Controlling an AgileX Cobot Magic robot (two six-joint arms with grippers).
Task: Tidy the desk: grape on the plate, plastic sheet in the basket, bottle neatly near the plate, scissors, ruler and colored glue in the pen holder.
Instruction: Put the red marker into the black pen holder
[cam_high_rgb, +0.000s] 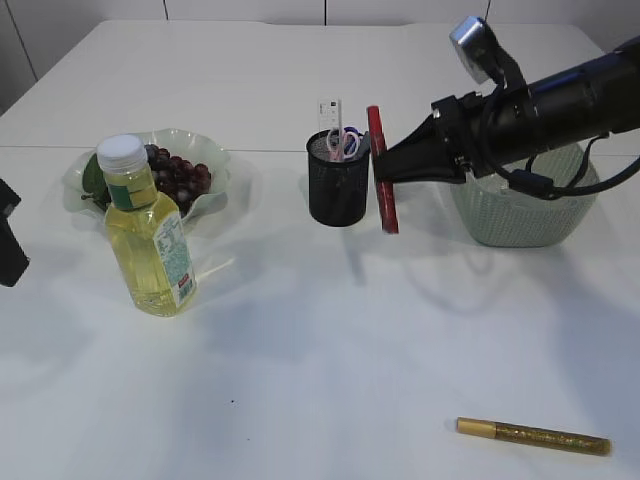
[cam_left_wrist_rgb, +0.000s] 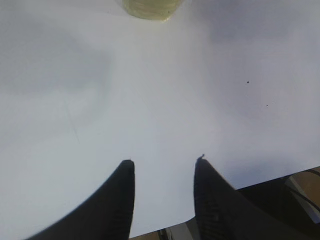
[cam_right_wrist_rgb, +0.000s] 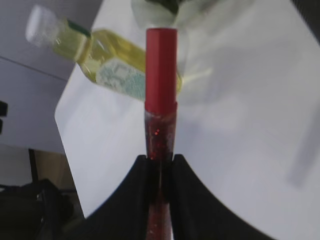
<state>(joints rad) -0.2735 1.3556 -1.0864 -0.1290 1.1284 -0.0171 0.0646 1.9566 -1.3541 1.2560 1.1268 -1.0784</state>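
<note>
The white tabletop (cam_high_rgb: 320, 350) runs bare under my left fingers (cam_left_wrist_rgb: 165, 162), spread, holding nothing. Ahead of them: one bottle (cam_high_rgb: 150, 240), one plate (cam_high_rgb: 215, 165) of grapes (cam_high_rgb: 180, 175). My right fingers (cam_right_wrist_rgb: 160, 160) clench one red glue pen (cam_high_rgb: 381, 170), just beside one pen holder (cam_high_rgb: 338, 185); one basket (cam_high_rgb: 520, 210) behind, one gold pen (cam_high_rgb: 533, 436) well apart.

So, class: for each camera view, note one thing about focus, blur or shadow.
Exterior view: sharp, with a soft shadow beside the bottle. Left wrist view: the end effector tips are blurred dark shapes. Right wrist view: the red glue pen is fairly clear, the bottle behind is soft.
</note>
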